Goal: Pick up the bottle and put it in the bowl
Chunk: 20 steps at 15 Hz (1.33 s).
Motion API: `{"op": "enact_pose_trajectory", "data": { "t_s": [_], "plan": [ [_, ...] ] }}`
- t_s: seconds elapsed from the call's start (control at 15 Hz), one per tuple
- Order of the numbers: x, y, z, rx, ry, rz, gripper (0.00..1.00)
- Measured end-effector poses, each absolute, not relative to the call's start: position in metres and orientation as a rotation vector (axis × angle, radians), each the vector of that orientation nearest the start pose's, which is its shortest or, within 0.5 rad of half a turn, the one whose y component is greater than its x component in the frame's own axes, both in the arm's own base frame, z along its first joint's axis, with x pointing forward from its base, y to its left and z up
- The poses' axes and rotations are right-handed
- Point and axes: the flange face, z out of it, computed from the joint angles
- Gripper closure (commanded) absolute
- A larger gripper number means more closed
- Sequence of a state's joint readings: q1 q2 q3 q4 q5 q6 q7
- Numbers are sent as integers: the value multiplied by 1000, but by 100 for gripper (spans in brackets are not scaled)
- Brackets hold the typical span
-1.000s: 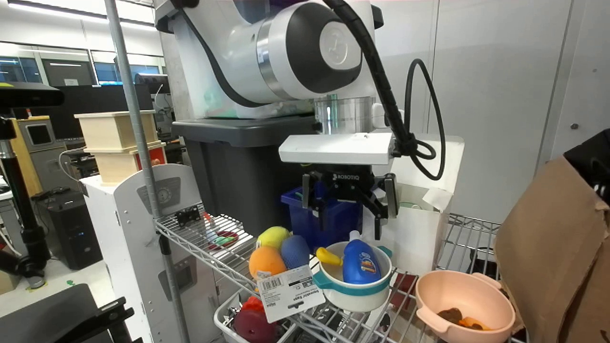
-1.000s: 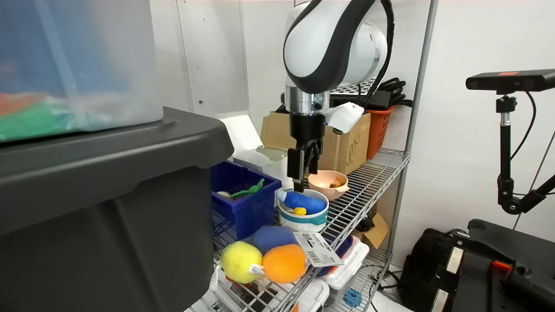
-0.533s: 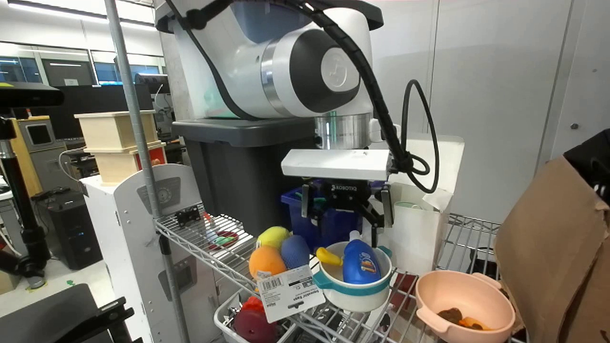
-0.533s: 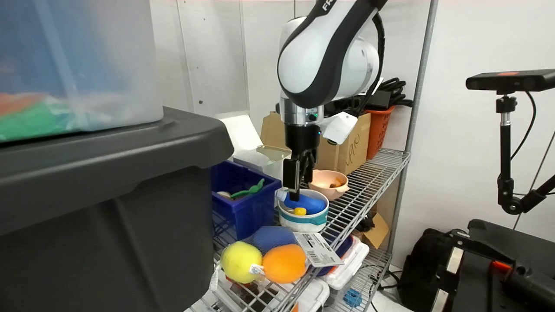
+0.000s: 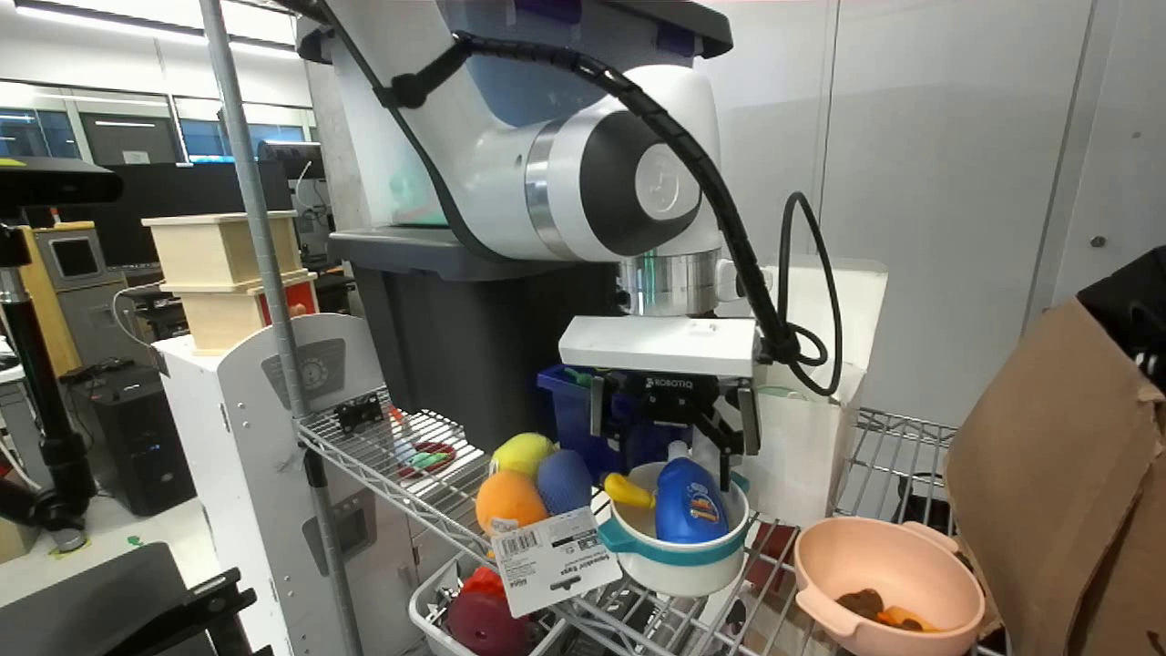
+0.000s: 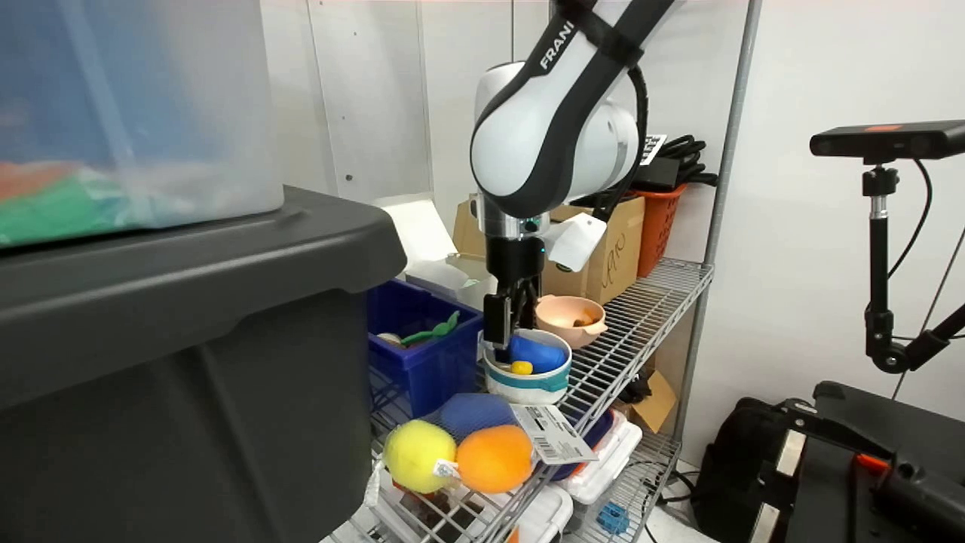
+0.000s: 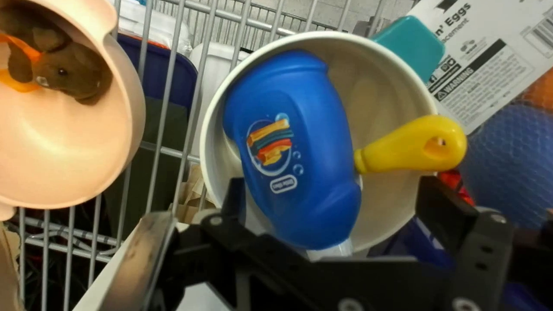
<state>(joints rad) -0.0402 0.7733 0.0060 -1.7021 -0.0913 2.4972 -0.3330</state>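
The blue bottle (image 5: 690, 506) leans inside a white bowl with a teal band (image 5: 674, 576). Its white cap points toward the gripper side in the wrist view, where the label on the bottle (image 7: 302, 142) faces up. My gripper (image 5: 672, 463) is open just above the white bowl. In the wrist view its fingers (image 7: 332, 194) stand on either side of the bottle's cap end, with a gap at the right finger. The orange-tan bowl (image 5: 820, 583) stands beside the white bowl and holds a brown toy animal and an orange piece. It also shows in an exterior view (image 6: 562, 332).
A yellow handle (image 7: 410, 147) sticks out of the white bowl beside the bottle. Netted ball-like toys (image 5: 510, 497) with a card tag (image 5: 556, 560) lie next to it. A blue bin (image 6: 422, 362), a white box (image 5: 802, 437) and a cardboard box (image 5: 1057, 492) stand around on the wire shelf.
My gripper has moved down toward the white bowl, staying open, and a finger now reaches its rim level in both exterior views. The bottle and both bowls have not moved.
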Motion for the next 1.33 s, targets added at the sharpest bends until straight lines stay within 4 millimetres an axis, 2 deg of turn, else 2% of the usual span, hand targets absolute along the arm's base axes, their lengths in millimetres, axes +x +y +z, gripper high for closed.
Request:
{"op": "enact_pose_trajectory", "data": {
  "t_s": [0.47,0.53,0.67,0.73,1.0,1.33],
  "plan": [
    [679,-22,140,-3141,-611,-30,0],
    [680,-23,140,-3140,-614,-33,6],
    [682,-23,141,-3140,-620,-38,30],
    [683,-23,141,-3139,-622,-40,31],
    [684,-26,138,-3135,-629,-40,63],
    [688,-25,142,-3130,-643,-53,71]
  ]
}}
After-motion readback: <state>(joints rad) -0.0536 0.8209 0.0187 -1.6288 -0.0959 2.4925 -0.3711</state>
